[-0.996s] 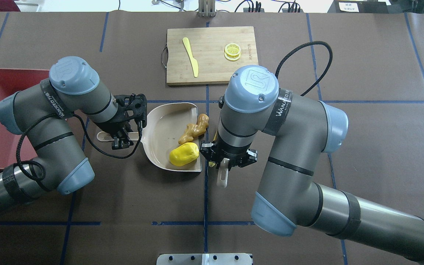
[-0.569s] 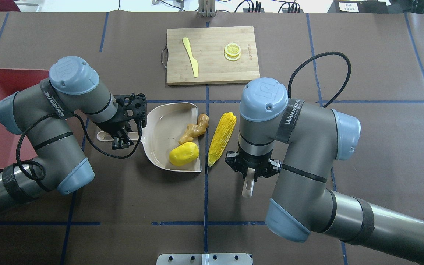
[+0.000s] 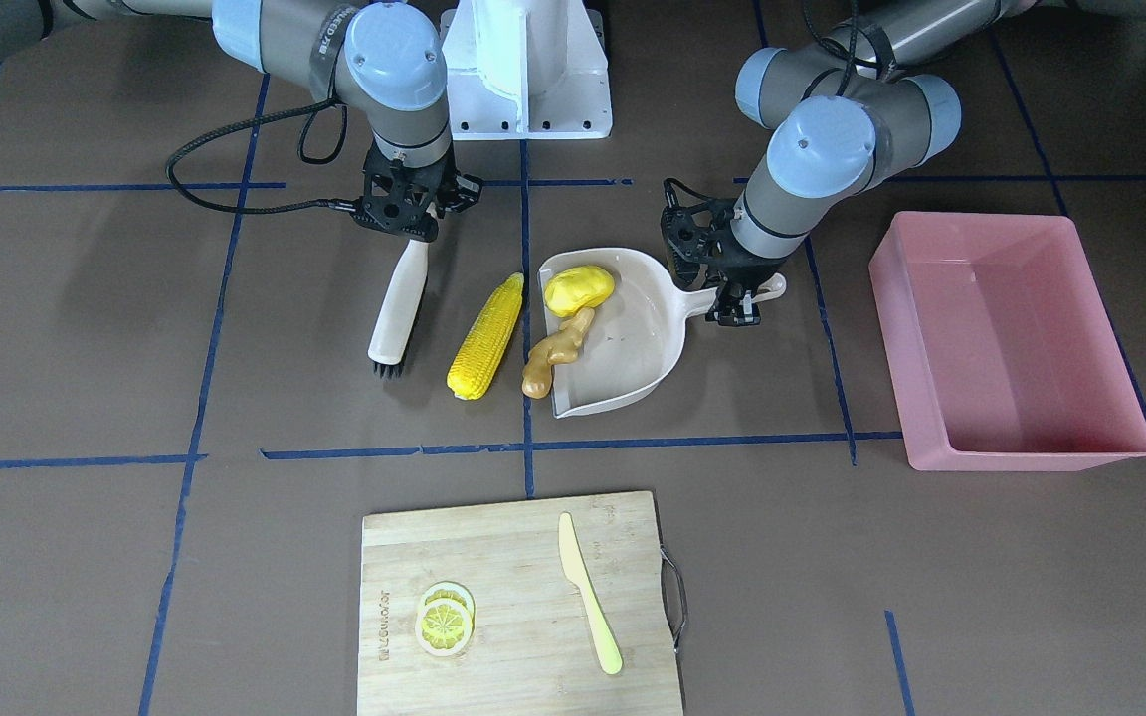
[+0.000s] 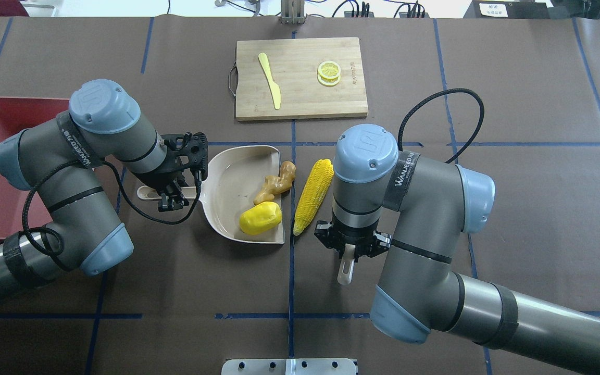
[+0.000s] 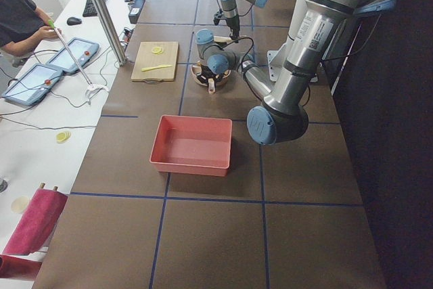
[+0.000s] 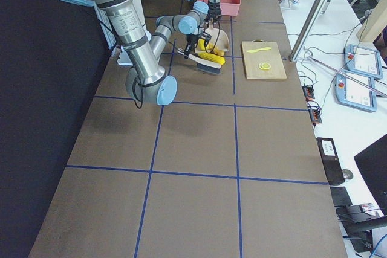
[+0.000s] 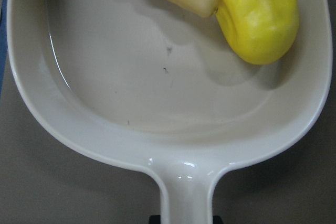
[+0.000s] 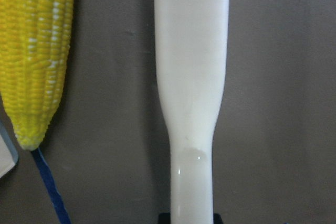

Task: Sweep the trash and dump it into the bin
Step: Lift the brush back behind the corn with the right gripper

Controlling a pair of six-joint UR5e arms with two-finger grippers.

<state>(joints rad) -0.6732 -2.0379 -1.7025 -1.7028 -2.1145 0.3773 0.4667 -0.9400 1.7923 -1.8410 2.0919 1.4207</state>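
Counted on the table (image 4: 513,208): three pieces of toy trash, namely one corn cob (image 3: 486,337), one yellow oval lump (image 3: 579,289) and one ginger root (image 3: 553,353). Also one beige dustpan (image 3: 643,348), one brush (image 3: 398,308), one pink bin (image 3: 1026,455) and one bamboo cutting board (image 3: 513,557) carrying one pale yellow knife (image 3: 588,594) and two overlapped lemon slices (image 3: 445,618).

Yellow oval lump inside the dustpan, at the corner of its open lip nearer the robot. Ginger root against it, mostly in the pan, one end out over the lip. Corn cob flat on the table, just beside that lip, between dustpan and brush. Bin on the robot's left side, well apart from the dustpan. Cutting board near the table's far edge.

Left gripper (image 4: 171,200) pinched on the dustpan handle. Right gripper (image 4: 349,250) pinched on the brush handle.

From the front-facing camera: the whole bin and the dark bristles. From overhead: bin half covered by the left arm and cut by the frame, brush hidden under the right arm except the handle end. Left wrist view: ginger cut off at the top. Right wrist view: only the handle and the pointed end of the corn. Side views: foods too small to make out well
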